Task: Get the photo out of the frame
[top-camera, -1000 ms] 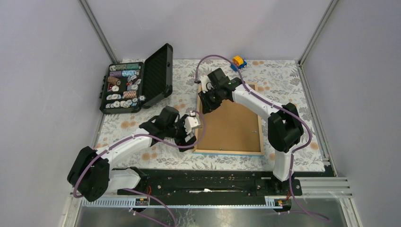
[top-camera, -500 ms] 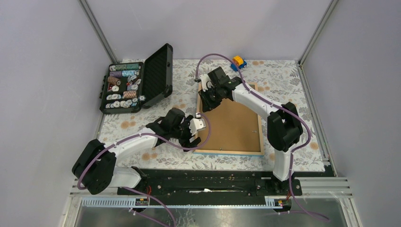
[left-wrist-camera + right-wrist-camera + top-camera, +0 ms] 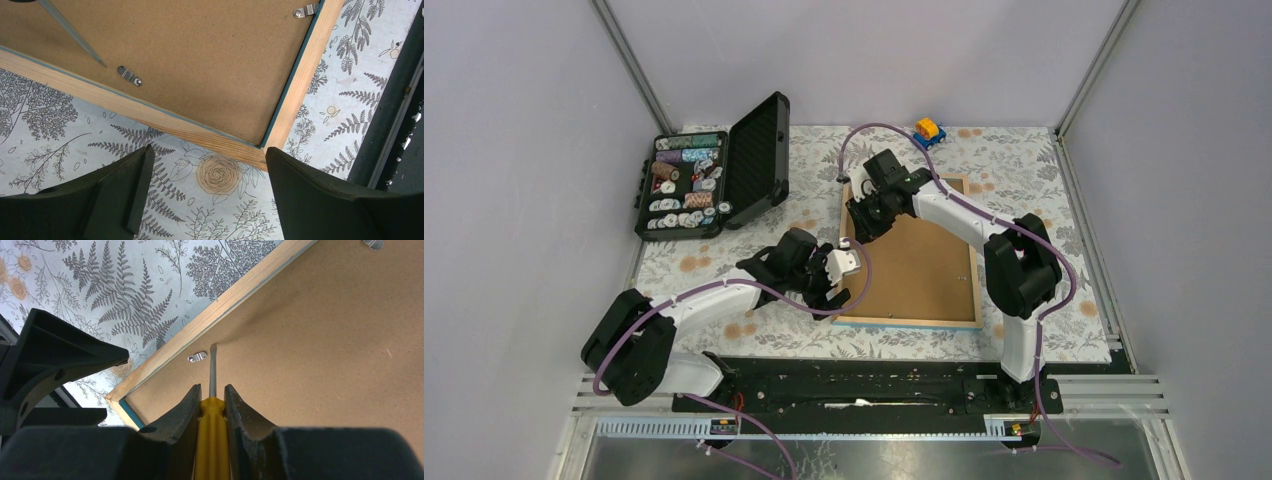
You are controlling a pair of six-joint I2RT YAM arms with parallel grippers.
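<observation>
Frame (image 3: 295, 95) corner beyond parted pincer (image 3: 207, 190)

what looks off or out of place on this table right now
Nothing is spilled or damaged. The frame lies face down, brown back up, slightly skewed on the table. A small toy truck sits at the far edge, unrelated to the work.

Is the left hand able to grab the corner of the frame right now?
Probably yes. The left hand is open just short of the frame corner, with only bare tablecloth between. The frame lies flat, though, so gripping its edge may be tricky.
</observation>
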